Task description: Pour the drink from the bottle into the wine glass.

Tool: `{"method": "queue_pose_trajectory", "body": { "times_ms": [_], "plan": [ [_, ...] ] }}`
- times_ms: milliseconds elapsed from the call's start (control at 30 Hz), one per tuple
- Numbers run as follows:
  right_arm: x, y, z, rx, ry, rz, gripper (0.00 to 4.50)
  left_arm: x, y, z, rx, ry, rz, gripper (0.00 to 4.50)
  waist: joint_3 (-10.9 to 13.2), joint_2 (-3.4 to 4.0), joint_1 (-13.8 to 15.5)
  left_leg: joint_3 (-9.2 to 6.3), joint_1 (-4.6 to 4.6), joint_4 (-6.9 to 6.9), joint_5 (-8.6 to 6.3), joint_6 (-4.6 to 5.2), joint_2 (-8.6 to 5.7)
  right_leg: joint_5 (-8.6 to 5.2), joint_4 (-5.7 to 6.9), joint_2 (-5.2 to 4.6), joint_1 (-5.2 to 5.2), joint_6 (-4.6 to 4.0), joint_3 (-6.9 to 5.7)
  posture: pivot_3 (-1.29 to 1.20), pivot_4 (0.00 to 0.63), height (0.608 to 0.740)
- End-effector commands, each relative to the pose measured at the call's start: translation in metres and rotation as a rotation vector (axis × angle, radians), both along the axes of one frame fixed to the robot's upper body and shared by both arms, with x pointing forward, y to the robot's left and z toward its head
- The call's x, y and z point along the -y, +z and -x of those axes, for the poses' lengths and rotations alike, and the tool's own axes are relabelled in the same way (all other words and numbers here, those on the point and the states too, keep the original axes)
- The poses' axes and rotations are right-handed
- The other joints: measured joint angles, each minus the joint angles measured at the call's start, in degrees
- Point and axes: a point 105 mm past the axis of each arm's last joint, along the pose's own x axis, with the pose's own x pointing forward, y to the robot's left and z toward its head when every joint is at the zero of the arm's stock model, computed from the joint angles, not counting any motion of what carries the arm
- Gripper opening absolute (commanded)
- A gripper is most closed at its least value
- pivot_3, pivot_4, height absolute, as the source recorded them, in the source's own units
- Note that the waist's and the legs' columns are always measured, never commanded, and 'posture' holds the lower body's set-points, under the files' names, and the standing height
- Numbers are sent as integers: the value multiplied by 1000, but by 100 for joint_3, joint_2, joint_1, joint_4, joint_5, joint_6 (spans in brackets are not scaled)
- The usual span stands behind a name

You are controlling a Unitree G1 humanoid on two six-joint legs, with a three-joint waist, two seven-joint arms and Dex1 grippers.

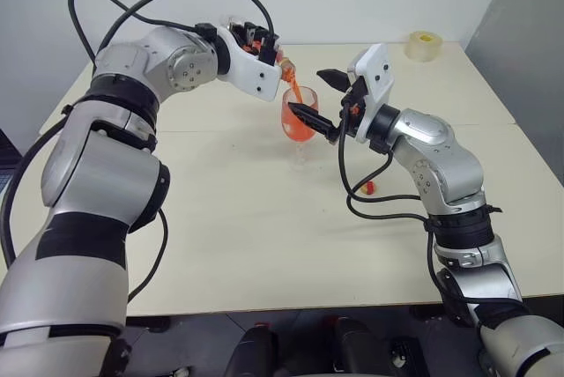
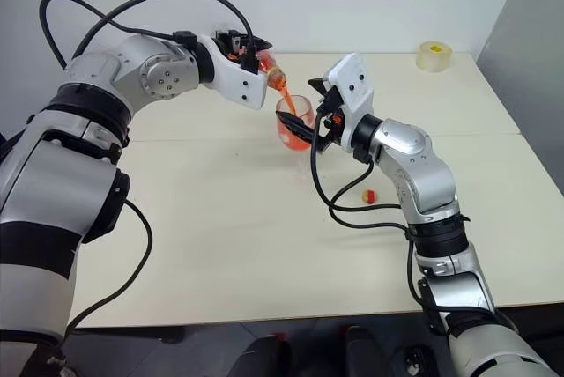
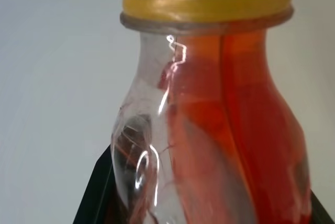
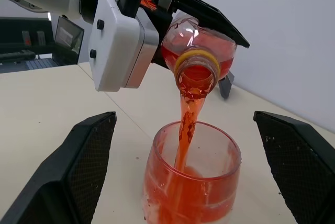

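My left gripper (image 1: 263, 42) is shut on the bottle (image 4: 201, 51), a small clear bottle with a yellow neck ring, tipped mouth-down over the wine glass (image 1: 300, 121). The red drink (image 4: 186, 130) runs in a stream from the bottle's mouth into the bowl, which is about half full. The glass stands upright on the table. Beside it, my right gripper (image 1: 308, 92) is open, one black finger (image 4: 84, 156) on either side of the bowl and apart from it. In the left wrist view the bottle's neck (image 3: 209, 130) shows close up, partly filled with red.
A small yellow-and-red cap (image 1: 370, 188) lies on the cream table (image 1: 264, 245) near my right forearm. A roll of clear tape (image 1: 425, 46) sits at the far right corner. A seam runs across the tabletop behind the glass.
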Motion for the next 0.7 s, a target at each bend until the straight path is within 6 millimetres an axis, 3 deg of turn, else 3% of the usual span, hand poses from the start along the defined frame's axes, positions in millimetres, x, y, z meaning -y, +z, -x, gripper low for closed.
{"method": "queue_pose_trajectory", "body": {
  "times_ms": [33,700],
  "plan": [
    [-4,12,7,57,34,-16,4500,1,28,5,84,-19,12,1761,0,0,0,1,0,0,0,0,0,0,1,0,0,0,1,0,150,740],
    [-3,13,7,62,33,-14,4500,1,29,5,110,-23,-27,1761,0,0,0,4,1,2,0,0,0,0,4,-1,-2,0,2,0,150,740]
  ]
}}
